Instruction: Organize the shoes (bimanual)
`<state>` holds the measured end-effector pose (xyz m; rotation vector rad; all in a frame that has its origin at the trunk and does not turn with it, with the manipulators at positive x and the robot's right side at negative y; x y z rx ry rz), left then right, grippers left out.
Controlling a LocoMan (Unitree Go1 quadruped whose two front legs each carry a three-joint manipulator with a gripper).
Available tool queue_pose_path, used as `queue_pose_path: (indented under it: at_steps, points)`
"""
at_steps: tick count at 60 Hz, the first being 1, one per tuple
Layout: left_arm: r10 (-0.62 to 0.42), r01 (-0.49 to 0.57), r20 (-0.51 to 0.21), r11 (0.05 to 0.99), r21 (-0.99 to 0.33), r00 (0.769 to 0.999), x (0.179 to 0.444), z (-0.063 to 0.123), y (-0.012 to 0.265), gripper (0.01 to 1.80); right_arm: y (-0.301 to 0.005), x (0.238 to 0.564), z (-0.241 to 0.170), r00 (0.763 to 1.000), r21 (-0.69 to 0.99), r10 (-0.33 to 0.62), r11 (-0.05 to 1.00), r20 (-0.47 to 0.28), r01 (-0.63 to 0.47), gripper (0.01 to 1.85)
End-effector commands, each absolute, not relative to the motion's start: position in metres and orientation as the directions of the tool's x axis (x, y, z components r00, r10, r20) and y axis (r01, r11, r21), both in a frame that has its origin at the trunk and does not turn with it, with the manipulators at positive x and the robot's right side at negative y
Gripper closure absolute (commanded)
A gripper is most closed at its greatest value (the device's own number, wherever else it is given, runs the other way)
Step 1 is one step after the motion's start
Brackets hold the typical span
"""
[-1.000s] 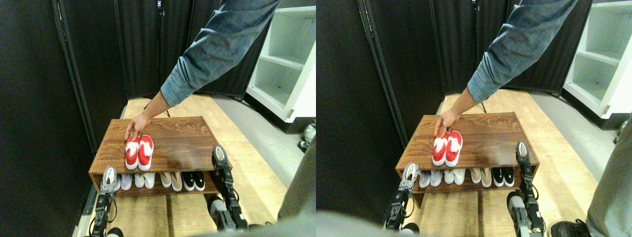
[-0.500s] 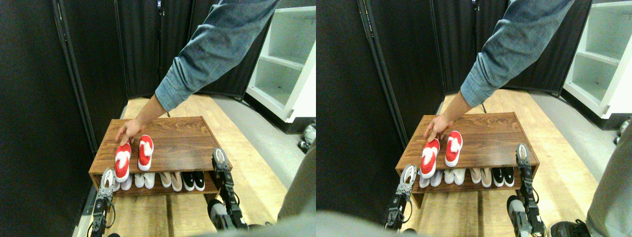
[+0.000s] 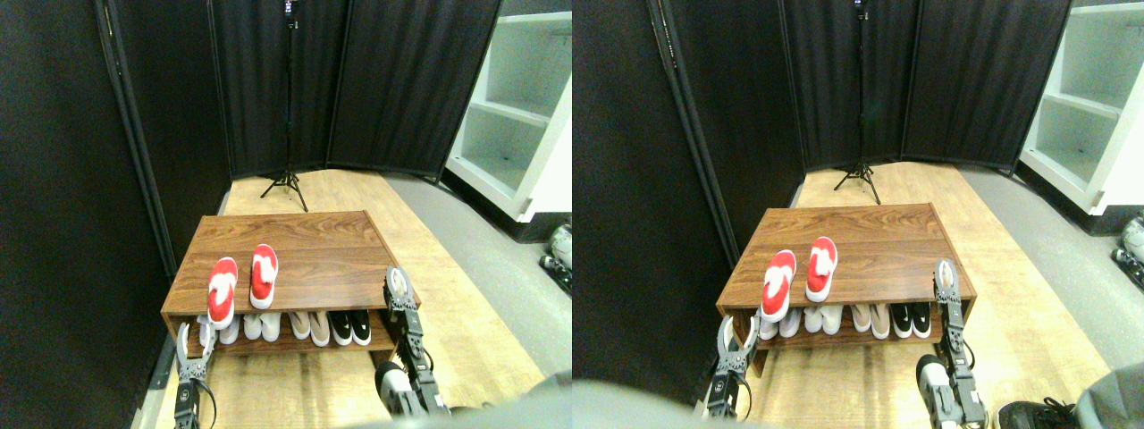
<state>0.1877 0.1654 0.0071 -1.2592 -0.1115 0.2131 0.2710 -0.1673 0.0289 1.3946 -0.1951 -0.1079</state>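
Two red shoes lie on the wooden top of the shoe rack (image 3: 331, 250), toes toward me. The left shoe (image 3: 222, 291) is angled and sticks out past the rack's front edge. The right shoe (image 3: 263, 275) lies straighter, a small gap away. My left gripper (image 3: 195, 343) is open, below the front left corner of the rack and just under the left shoe's toe, holding nothing. My right gripper (image 3: 396, 286) stands upright at the rack's front right corner, well away from both shoes.
The lower shelf holds a white pair (image 3: 261, 325), a beige pair (image 3: 310, 326) and a black pair (image 3: 350, 327). A tripod (image 3: 286, 183) stands behind the rack before black curtains. A white shelving unit (image 3: 514, 116) stands at the right, and a dark panel lines the left.
The person's arm has pulled out of view, leaving the left shoe shifted left and forward of its mate. My left gripper has dropped lower, and its jaws have spread.
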Motion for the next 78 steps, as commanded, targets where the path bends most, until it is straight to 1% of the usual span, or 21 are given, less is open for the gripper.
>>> queue_pose_path:
  at_steps: [1,2,3,4,6,8,9,11,14,16,22,30,35,38,45,52,54,57,63,68,78]
  points:
    - [0.201,-0.088,-0.030,0.285,-0.955,0.979,0.190,0.006,0.160,0.64,-0.164,0.273,0.037,0.978,0.985,-0.182,0.154,0.105,-0.077,1.85]
    - [0.201,-0.088,-0.030,0.285,-0.955,0.979,0.190,0.006,0.160,0.64,-0.164,0.273,0.037,0.978,0.985,-0.182,0.154,0.105,-0.077,1.85]
    - [0.196,-0.096,-0.041,0.281,-0.955,0.980,0.190,0.003,0.159,0.52,-0.164,0.273,0.037,0.978,0.986,-0.181,0.152,0.102,-0.075,1.85]
    - [0.196,-0.096,-0.041,0.281,-0.955,0.980,0.190,0.003,0.159,0.52,-0.164,0.273,0.037,0.978,0.986,-0.181,0.152,0.102,-0.075,1.85]
    - [0.183,-0.114,-0.059,0.309,-0.944,0.981,0.191,-0.001,0.159,0.34,-0.164,0.273,0.037,0.978,0.984,-0.176,0.157,0.107,-0.080,1.85]
    - [0.181,-0.127,-0.074,0.305,-0.944,0.981,0.192,-0.004,0.158,0.25,-0.163,0.273,0.038,0.979,0.984,-0.174,0.159,0.107,-0.080,1.85]
    - [0.181,-0.127,-0.074,0.305,-0.944,0.981,0.192,-0.004,0.158,0.25,-0.163,0.273,0.038,0.979,0.984,-0.174,0.159,0.107,-0.080,1.85]
    - [0.167,-0.140,-0.089,0.327,-0.935,0.982,0.193,-0.009,0.158,0.14,-0.164,0.273,0.038,0.979,0.981,-0.164,0.172,0.116,-0.088,1.85]
    - [0.170,-0.144,-0.094,0.315,-0.938,0.981,0.194,-0.011,0.157,0.12,-0.164,0.273,0.038,0.979,0.980,-0.162,0.175,0.122,-0.093,1.85]
    - [0.180,-0.152,-0.099,0.308,-0.939,0.979,0.196,-0.015,0.156,0.06,-0.164,0.273,0.038,0.978,0.980,-0.170,0.179,0.117,-0.086,1.85]
    - [0.184,-0.169,-0.115,0.313,-0.935,0.976,0.202,-0.023,0.156,0.11,-0.164,0.273,0.039,0.980,0.978,-0.160,0.189,0.121,-0.090,1.85]
    - [0.186,-0.182,-0.129,0.304,-0.935,0.974,0.215,-0.033,0.157,0.08,-0.165,0.274,0.038,0.980,0.977,-0.157,0.189,0.126,-0.096,1.85]
    - [0.188,-0.181,-0.130,0.288,-0.940,0.973,0.223,-0.039,0.158,0.13,-0.165,0.274,0.039,0.979,0.977,-0.157,0.191,0.128,-0.097,1.85]
    - [0.190,-0.178,-0.127,0.282,-0.943,0.974,0.230,-0.043,0.159,0.20,-0.165,0.273,0.040,0.980,0.977,-0.156,0.192,0.127,-0.096,1.85]
    - [0.186,-0.169,-0.121,0.268,-0.949,0.975,0.247,-0.050,0.163,0.21,-0.166,0.272,0.040,0.979,0.975,-0.163,0.203,0.125,-0.091,1.85]
    - [0.170,-0.172,-0.131,0.258,-0.951,0.977,0.263,-0.056,0.168,0.18,-0.168,0.271,0.039,0.977,0.974,-0.164,0.204,0.134,-0.099,1.85]
    - [0.166,-0.170,-0.129,0.264,-0.949,0.978,0.267,-0.059,0.170,0.18,-0.168,0.270,0.040,0.976,0.970,-0.167,0.221,0.136,-0.098,1.85]
    - [0.167,-0.170,-0.128,0.268,-0.948,0.978,0.271,-0.060,0.171,0.17,-0.169,0.270,0.040,0.977,0.968,-0.162,0.229,0.140,-0.101,1.85]
    - [0.149,-0.163,-0.130,0.237,-0.958,0.980,0.283,-0.060,0.174,0.19,-0.171,0.268,0.040,0.977,0.977,-0.176,0.195,0.122,-0.087,1.85]
    - [0.146,-0.163,-0.132,0.228,-0.960,0.981,0.290,-0.059,0.176,0.21,-0.172,0.267,0.040,0.976,0.977,-0.181,0.197,0.119,-0.082,1.85]
    - [0.132,-0.176,-0.146,0.254,-0.951,0.980,0.303,-0.061,0.180,0.21,-0.173,0.265,0.042,0.977,0.970,-0.170,0.225,0.132,-0.092,1.85]
